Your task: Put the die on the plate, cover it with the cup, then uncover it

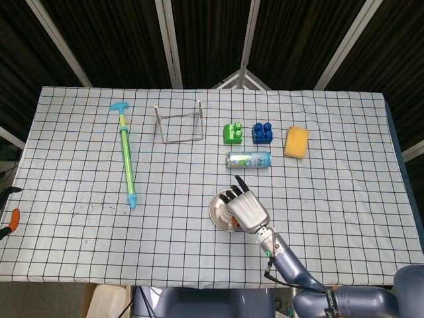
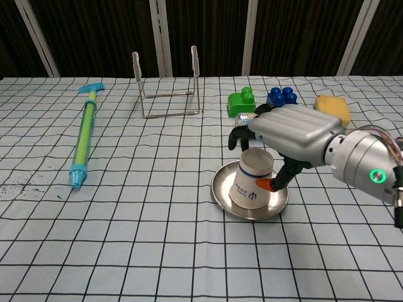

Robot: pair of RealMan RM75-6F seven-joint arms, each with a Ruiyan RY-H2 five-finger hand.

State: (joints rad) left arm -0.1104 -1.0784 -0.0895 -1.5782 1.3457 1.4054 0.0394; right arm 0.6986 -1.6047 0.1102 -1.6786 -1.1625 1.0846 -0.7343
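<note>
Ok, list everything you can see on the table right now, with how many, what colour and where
Cup: one, white paper, upside down on the plate, slightly tilted.
Plate: one, silver metal, centre front of the table.
Die: not visible.
Water squirter: one, green and blue, left side.
Wire rack: one, pale metal, back centre.
Toy bricks: two, one green and one blue, side by side behind the can.
Can: one, silver and green, lying on its side behind the plate.
Sponge: one, yellow, right of the blue brick.
Tablecloth: one, white with black grid, covering the table.
Right robot hand: one, silver with black fingers, gripping the cup.
Left robot hand: partly in view at the left edge.
</note>
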